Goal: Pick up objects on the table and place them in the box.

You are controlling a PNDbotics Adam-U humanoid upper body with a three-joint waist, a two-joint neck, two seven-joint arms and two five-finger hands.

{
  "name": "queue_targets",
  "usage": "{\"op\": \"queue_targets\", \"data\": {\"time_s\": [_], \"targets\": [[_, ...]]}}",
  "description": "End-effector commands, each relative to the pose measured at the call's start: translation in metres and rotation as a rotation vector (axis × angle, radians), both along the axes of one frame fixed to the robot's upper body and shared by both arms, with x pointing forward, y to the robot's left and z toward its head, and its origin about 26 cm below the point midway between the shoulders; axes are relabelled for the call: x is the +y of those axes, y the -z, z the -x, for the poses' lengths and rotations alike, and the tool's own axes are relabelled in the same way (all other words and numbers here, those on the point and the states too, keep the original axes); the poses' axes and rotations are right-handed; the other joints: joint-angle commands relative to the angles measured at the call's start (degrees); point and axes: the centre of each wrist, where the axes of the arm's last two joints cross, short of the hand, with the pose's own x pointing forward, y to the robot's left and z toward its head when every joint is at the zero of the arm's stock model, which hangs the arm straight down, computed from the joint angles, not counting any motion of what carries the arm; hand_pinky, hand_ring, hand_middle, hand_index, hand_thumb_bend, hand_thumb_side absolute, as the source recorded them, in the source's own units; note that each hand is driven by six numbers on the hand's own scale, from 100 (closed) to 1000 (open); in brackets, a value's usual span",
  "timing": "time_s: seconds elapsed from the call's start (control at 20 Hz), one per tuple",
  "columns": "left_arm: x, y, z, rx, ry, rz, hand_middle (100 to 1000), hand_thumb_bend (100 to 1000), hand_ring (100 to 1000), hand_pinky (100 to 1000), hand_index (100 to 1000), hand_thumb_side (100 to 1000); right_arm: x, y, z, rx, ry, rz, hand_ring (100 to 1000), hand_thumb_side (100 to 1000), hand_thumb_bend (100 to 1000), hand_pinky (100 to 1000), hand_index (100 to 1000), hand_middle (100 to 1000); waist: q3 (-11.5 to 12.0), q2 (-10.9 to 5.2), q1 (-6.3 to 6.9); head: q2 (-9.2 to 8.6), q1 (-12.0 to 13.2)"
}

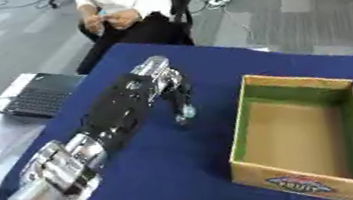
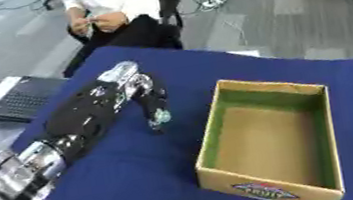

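My left hand (image 1: 171, 91) reaches out over the blue-covered counter (image 1: 167, 184), fingers curled downward and pinched round a small pale, teal-tinted object (image 1: 186, 114), which sits at my fingertips just above or on the cloth; I cannot tell which. The cardboard box (image 1: 274, 178), green-lined, stands open to my right, near the object but apart from it.

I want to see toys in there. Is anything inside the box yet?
No, the box shows only its bare brown floor and green inner walls, with nothing lying in it.
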Motion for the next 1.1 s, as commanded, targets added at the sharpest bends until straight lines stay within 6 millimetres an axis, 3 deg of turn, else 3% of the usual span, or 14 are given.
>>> {"op": "queue_targets", "data": {"time_s": [0.05, 0.85, 1.1], "targets": [[0.0028, -0.0146, -0.0026, -0.032, -0.003, -0.017, 482, 942, 176, 100, 752, 352, -0.0033, -0.0066, 0.0001, -0.253, -0.128, -0.098, 296, 1000, 281, 231, 513, 332, 0.1, -0.66, 0.12, 0.11, -0.4], [0.0021, -0.0099, -0.0035, -0.030, -0.012, -0.021, 361, 825, 100, 100, 680, 388, -0.0034, -0.0071, -0.0002, -0.257, -0.129, -0.101, 296, 1000, 278, 231, 512, 331, 0.0, -0.62, 0.09, -0.10, -0.6], [0.0024, -0.0098, -0.0038, -0.034, -0.015, -0.025, 353, 672, 100, 100, 666, 451, -0.0037, -0.0071, -0.0002, -0.258, -0.129, -0.101, 296, 1000, 278, 231, 512, 331, 0.1, -0.62, 0.09, -0.17, -0.7]]}}
